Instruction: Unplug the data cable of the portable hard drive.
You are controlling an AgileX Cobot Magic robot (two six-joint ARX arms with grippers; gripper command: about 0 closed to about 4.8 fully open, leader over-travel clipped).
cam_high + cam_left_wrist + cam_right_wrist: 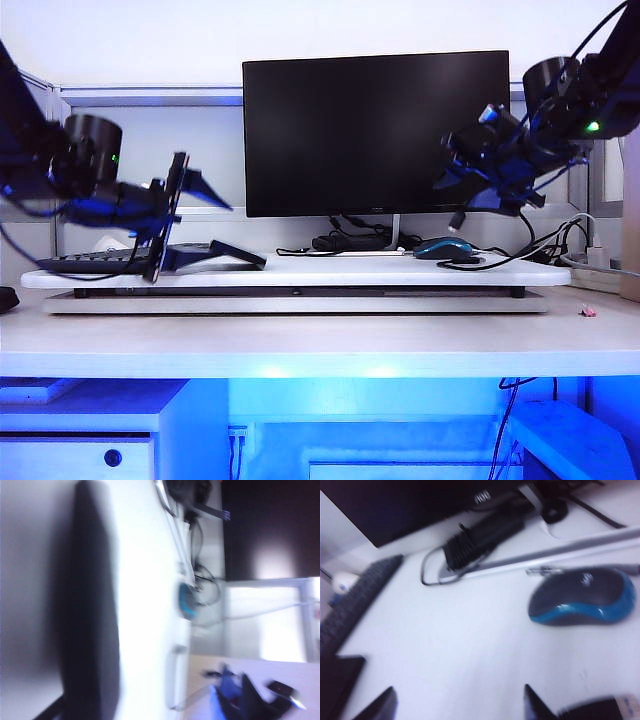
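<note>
Your left gripper (170, 225) was motion-blurred over the keyboard's (85, 262) end, jaws apparently spread, the portable hard drive (222, 254) tilted up just beside it. Your right gripper (470, 190) hung above the mouse (444, 247), fingers apart; the data cable (460, 218) dangled from it, grip unclear

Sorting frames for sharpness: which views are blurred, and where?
Exterior view: background sharp, left gripper smeared by motion. Left wrist view: everything streaked, the mouse only a blue smudge. Right wrist view: mild softness, mouse and keyboard readable.
</note>
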